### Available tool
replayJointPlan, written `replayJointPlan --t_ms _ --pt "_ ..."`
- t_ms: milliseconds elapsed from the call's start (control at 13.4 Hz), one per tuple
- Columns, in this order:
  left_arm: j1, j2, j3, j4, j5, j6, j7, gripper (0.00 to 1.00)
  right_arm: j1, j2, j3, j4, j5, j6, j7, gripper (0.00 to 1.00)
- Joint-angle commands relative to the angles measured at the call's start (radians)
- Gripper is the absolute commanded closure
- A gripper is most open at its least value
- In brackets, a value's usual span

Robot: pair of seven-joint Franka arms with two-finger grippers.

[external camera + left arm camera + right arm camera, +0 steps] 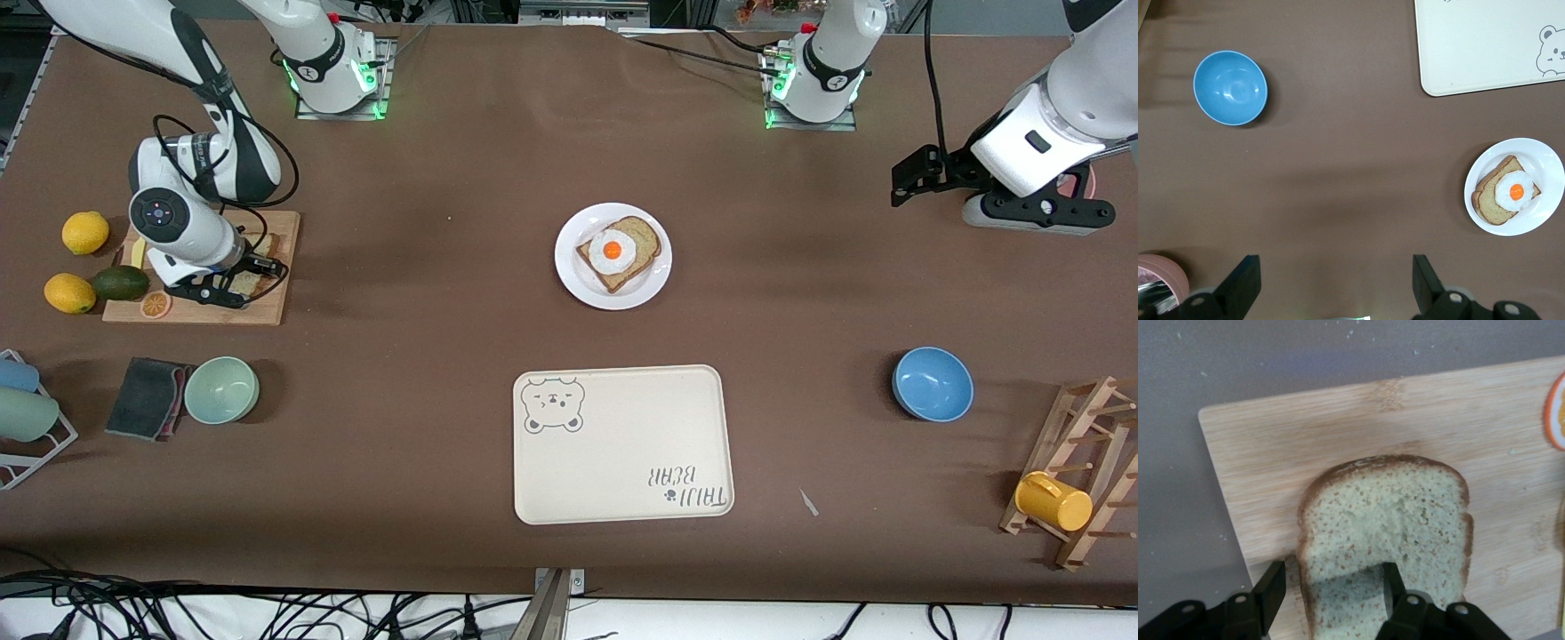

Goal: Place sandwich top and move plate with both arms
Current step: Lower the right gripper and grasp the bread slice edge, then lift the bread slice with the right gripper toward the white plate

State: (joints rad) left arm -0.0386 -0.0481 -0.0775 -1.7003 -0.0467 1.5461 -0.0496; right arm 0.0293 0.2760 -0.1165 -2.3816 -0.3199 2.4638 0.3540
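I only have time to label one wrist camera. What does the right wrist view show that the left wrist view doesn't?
Right wrist only: the plain speckled wholemeal bread slice on the pale wooden cutting board, the right hand straddling its edge. Left wrist only: the round white plate with egg-topped bread, blue bowl, cream bear tray, open left hand. Both: brown table.

Both arms are glossy white shells with black joint bands, and loose black cables loop off them. Green lights glow at each round base. Black two-finger grippers show bright screw heads; the right wrist carries what looks like a dark button ring.
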Motion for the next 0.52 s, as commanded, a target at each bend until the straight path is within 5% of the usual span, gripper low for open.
replayJointPlan --t_ms 0,373,448 --pt "0.003 0.013 -0.001 0.031 -0.016 -0.024 -0.001 0.00 -0.002 0.008 0.005 -0.008 -0.016 0.018 0.006 0.45" --pt "0.002 0.019 -0.001 0.034 -0.016 -0.021 -0.001 0.00 -0.002 -0.009 0.008 -0.007 -0.016 -0.025 0.005 1.00" --pt "0.002 0.019 -0.001 0.034 -0.016 -0.021 -0.001 0.00 -0.002 -0.017 0.009 -0.007 -0.016 -0.038 -0.006 1.00"
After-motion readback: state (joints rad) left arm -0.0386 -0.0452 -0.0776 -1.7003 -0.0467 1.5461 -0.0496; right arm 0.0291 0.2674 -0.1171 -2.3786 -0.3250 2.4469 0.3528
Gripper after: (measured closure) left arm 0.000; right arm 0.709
